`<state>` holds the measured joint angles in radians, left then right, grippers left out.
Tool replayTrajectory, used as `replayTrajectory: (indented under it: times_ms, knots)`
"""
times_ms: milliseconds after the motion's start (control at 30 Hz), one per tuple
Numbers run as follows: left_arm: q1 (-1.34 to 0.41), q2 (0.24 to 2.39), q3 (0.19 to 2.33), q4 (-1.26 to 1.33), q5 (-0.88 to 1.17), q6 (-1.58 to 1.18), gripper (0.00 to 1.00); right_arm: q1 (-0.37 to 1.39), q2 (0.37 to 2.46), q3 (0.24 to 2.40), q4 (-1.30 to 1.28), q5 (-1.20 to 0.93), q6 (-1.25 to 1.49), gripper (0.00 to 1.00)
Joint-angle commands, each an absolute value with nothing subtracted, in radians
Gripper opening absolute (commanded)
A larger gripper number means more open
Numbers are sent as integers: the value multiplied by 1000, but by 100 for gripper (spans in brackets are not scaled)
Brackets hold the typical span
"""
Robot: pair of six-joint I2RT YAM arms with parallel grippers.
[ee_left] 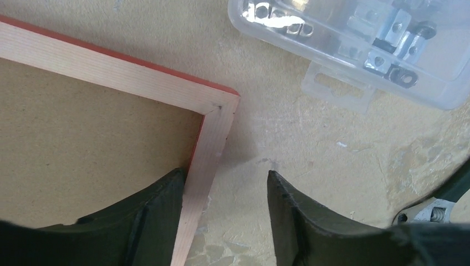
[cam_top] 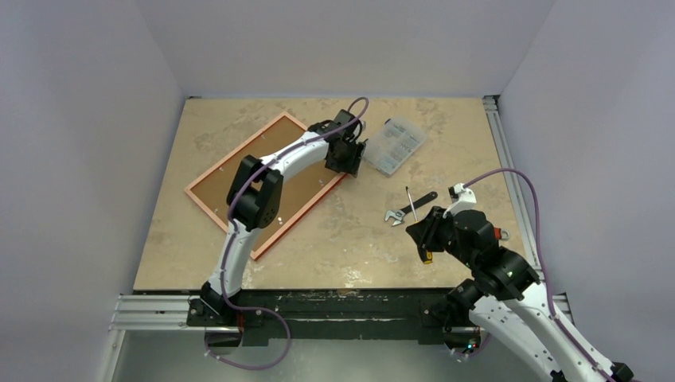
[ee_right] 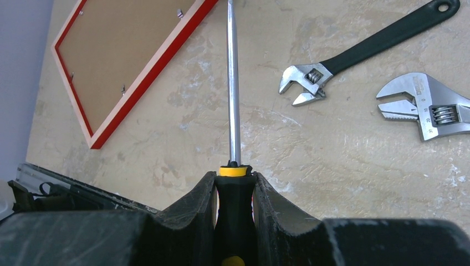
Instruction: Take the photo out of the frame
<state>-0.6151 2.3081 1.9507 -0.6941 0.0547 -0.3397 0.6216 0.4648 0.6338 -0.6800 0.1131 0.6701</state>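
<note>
The frame lies face down on the table, its pale wooden back up and red showing at the edges. Inside it sits the photo, only its brown board back showing; the print side is hidden. My left gripper stands open at the frame's far right corner. One finger is over the board, the other over the bare table, and the frame's rail runs between them. My right gripper is shut on a black and yellow screwdriver, well to the right of the frame.
A clear plastic box of metal parts sits just right of the left gripper. An adjustable wrench lies on the table ahead of the right gripper, a second wrench beside it. Small metal tabs hold the board.
</note>
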Motion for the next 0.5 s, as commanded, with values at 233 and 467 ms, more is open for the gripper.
replayTrajectory:
  times_ms: [233, 467]
  knots:
    - [-644, 2129, 1645, -695, 42, -282, 11, 623, 468, 652, -632, 117, 663, 0]
    - [-655, 1922, 1386, -693, 58, -364, 6, 622, 470, 615, -599, 97, 673, 0]
